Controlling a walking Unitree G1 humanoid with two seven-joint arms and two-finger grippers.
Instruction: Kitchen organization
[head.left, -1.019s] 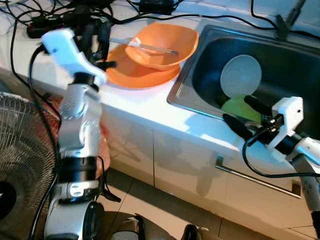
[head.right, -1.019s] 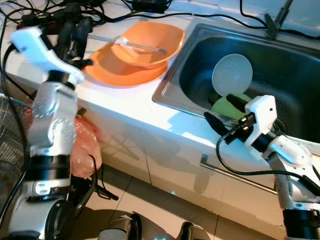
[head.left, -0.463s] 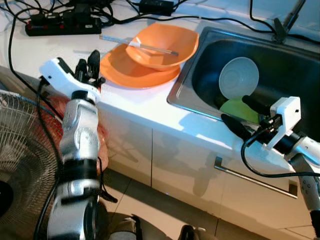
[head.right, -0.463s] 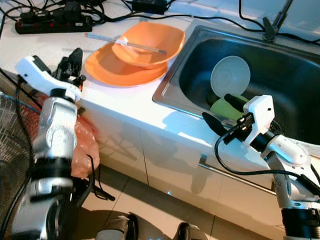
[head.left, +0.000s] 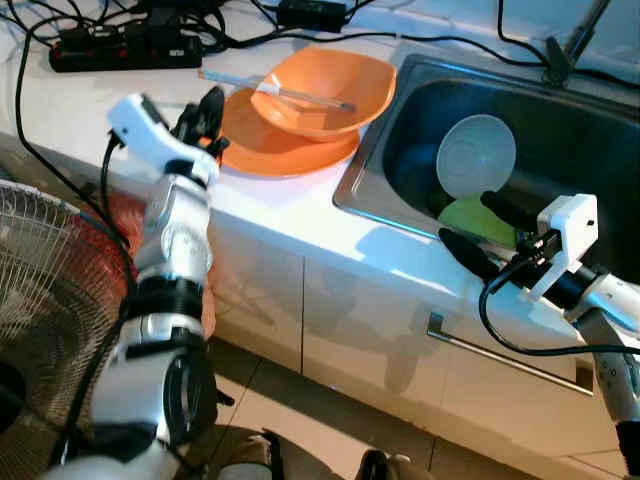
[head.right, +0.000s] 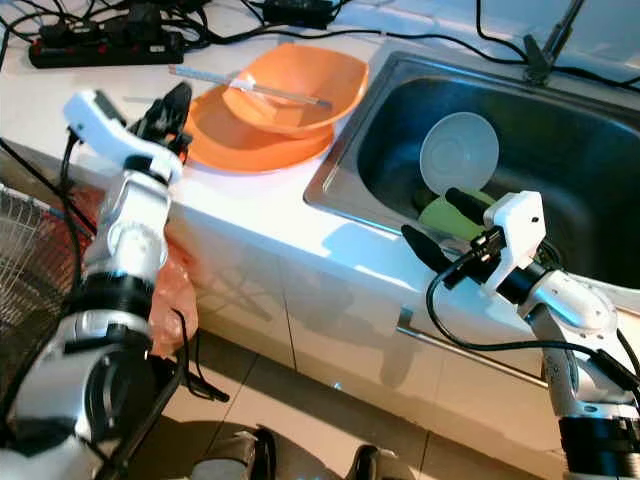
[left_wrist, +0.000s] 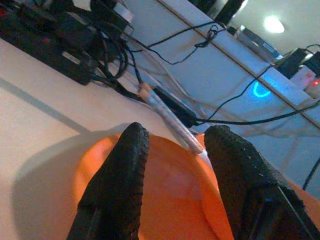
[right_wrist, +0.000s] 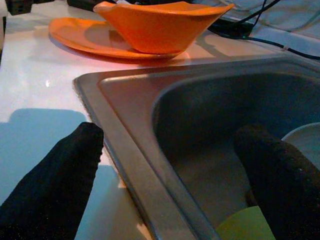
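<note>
On the white countertop (head.left: 290, 215) one flat orange plastic plate (head.left: 270, 150) lies with one deep orange plastic bowl (head.left: 325, 90) standing on its far part, and one thin clear rod with an orange tip (head.left: 275, 90) rests across the bowl's rim. The left gripper (head.left: 208, 115) is raised at the plate's near-left edge, just beside it. Its two black fingers (left_wrist: 120, 180) stand a little apart with nothing between them, and in the left wrist view they frame the orange plate and the rod beyond; whether they touch the plate cannot be told.

To the right, a stainless steel sink (head.left: 370, 190) is sunk into the counter. In its basin lie one round pale white dish (head.left: 475, 155) tilted against the wall and, nearer the front, one light green dish (head.left: 470, 215), partly hidden.

The right gripper (head.left: 480, 232) hovers over the sink's front edge, well apart from the orange plate and bowl. Its fingers (right_wrist: 47, 185) are spread wide and empty, one over the countertop and the other over the basin just above the green dish.

At the back of the counter lie one black power strip (head.left: 110, 48) and a tangle of black cables (head.left: 250, 30). A wire fan guard (head.left: 45, 320) stands on the floor at the left, and a metal drawer handle (head.left: 500, 355) runs along the white cabinet front below the sink.
</note>
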